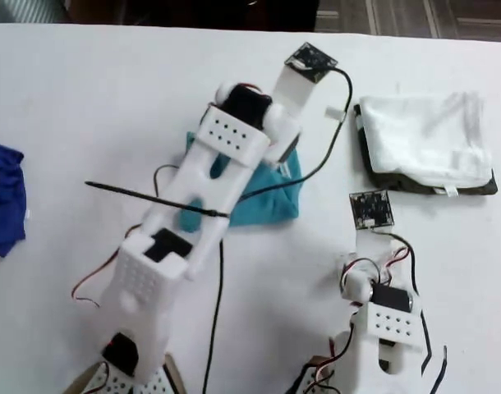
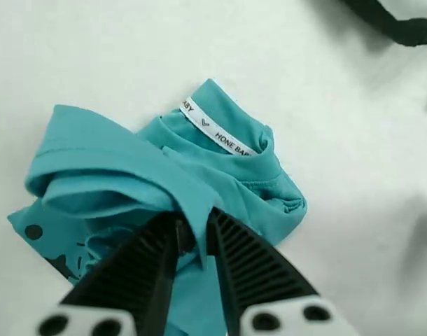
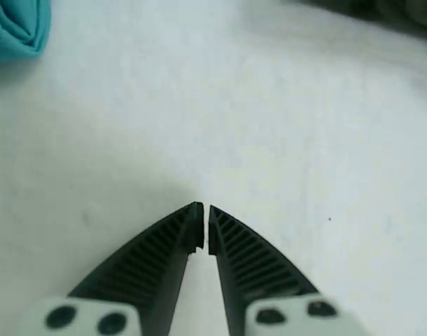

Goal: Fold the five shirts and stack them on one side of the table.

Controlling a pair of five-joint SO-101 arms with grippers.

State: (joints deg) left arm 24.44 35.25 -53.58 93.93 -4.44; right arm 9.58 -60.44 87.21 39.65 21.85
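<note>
Pinch of the left gripper (image 2: 192, 234) on a raised fold of the teal shirt (image 2: 220, 161), crumpled near the middle of the counter (image 1: 86, 98) with its neck label facing up. Right gripper (image 3: 205, 227) pressed together on nothing, over bare counter close to its own base, apart from the teal shirt. Farther out, folded white shirt (image 1: 423, 135) stacked on a dark shirt (image 1: 472, 187) at the right side, blue shirt (image 1: 4, 201) bunched at the left edge.

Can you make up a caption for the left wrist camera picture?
The left gripper pinches a fold of the crumpled teal shirt lying on the white table.
</note>
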